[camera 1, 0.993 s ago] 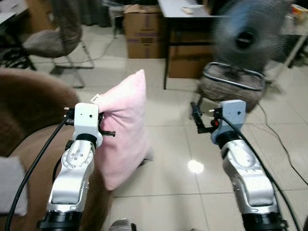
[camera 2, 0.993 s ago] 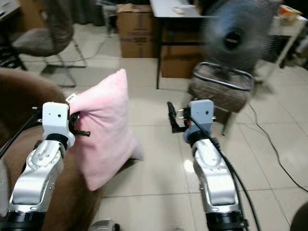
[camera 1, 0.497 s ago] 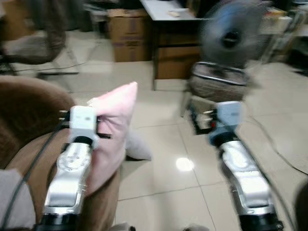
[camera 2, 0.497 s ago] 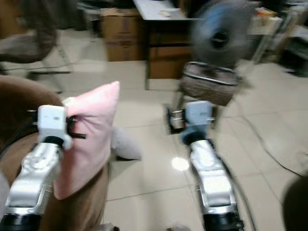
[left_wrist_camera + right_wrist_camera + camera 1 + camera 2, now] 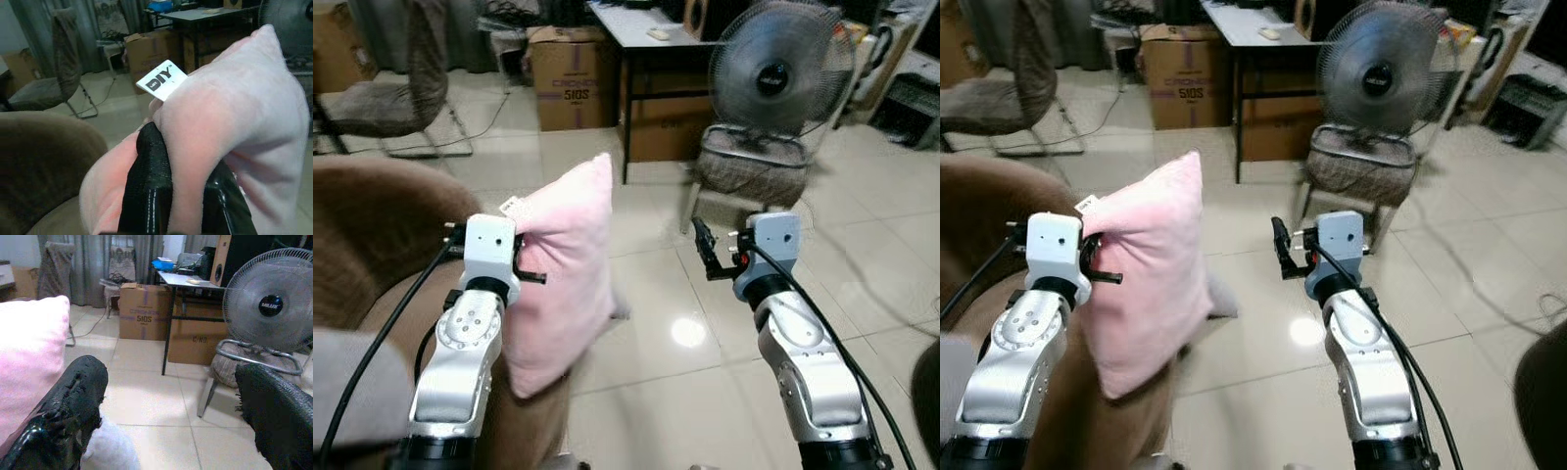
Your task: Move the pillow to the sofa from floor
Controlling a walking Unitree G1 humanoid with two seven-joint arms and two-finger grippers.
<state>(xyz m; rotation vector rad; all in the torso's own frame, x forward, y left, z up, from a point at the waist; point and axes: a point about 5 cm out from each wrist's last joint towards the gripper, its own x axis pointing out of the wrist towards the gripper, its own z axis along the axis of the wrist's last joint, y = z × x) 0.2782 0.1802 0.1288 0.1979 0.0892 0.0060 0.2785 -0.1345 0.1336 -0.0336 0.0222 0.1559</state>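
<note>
A pink pillow (image 5: 563, 264) with a white tag hangs off the floor, its lower corner beside the edge of the brown sofa (image 5: 372, 235) on my left. My left gripper (image 5: 185, 156) is shut on the pillow's upper edge; both black fingers (image 5: 149, 186) pinch the fabric just below the tag. My right gripper (image 5: 703, 247) is held out at the same height, to the right of the pillow and apart from it. It is open, with nothing between its fingers (image 5: 73, 396).
A standing fan (image 5: 783, 78) and a grey padded chair (image 5: 749, 166) stand ahead on the right. Cardboard boxes (image 5: 566, 78) and a pale-topped table with dark legs (image 5: 636, 24) lie beyond. A pale soft thing (image 5: 110, 450) lies on the tiles behind the pillow. A grey cushion (image 5: 352, 372) rests on the sofa.
The camera swung and the whole picture shifted and sharpened. The pillow stays pinched in the left gripper beside the sofa. The right gripper stays open.
</note>
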